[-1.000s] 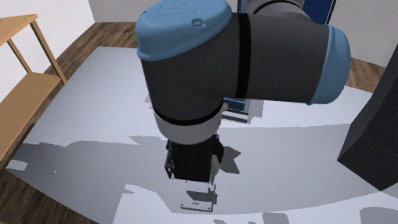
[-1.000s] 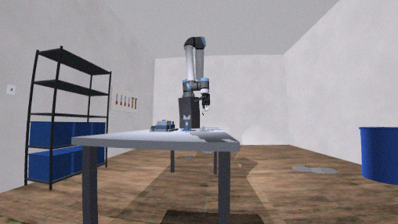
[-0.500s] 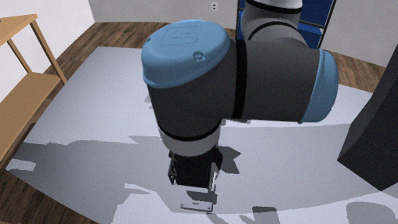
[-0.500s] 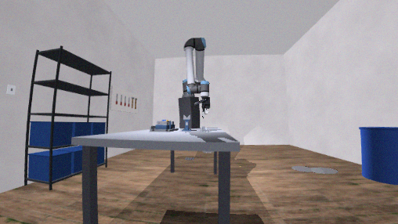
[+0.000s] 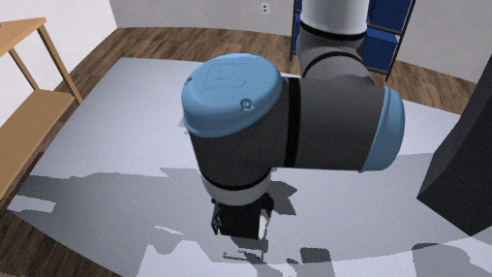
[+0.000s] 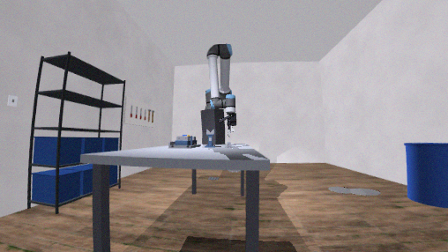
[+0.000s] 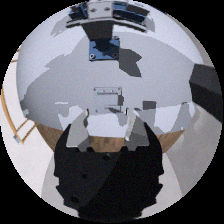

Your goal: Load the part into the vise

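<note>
Below the one open gripper [image 7: 106, 131], one part [image 7: 107, 97].

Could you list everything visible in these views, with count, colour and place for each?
Table: one, grey top, dark legs, mid-room.
Infeed plate with part: one, grey, on the table ahead of the fingers in the wrist view.
V-block: one, blue plate, farther along the table.
Vise: one, blue-grey, on the table's far side.
Pedestal: one, dark, behind the table.
Shelf rack: one, black, left wall, with blue bins.
Wooden shelf: one, tan, beside the table.
Barrel: one, blue, right.
Arm: one, grey with blue caps.
Gripper: one, black, open, empty, above the table.
</note>
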Robot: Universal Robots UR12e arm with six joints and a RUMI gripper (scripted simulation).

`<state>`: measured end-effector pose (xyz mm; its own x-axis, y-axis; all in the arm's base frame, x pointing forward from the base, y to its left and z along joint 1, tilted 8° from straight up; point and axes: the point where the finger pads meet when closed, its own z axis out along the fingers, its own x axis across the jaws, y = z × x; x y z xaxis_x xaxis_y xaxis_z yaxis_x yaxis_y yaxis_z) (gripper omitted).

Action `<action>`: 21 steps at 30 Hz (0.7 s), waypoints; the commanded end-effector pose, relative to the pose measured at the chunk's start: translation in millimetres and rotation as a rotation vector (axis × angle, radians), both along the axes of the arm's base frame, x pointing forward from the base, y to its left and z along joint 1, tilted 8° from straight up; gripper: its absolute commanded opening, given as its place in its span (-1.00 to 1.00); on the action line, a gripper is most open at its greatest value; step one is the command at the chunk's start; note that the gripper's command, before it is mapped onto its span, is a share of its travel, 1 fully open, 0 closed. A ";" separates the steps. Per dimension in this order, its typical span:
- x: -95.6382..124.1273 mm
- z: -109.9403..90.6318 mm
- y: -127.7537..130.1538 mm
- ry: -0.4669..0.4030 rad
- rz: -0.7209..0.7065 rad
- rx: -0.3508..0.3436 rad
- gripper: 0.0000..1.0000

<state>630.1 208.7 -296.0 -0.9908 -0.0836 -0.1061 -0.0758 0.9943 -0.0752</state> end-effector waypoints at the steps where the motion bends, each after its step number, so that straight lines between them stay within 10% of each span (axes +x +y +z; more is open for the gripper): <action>1: 1.9 -11.1 -0.6 -0.001 0.000 0.000 0.03; 21: 5.9 -46.5 -3.0 -0.001 0.000 0.000 0.03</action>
<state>634.7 206.0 -336.0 -0.9908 -0.0836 -0.1061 -0.0758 0.9943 -0.0752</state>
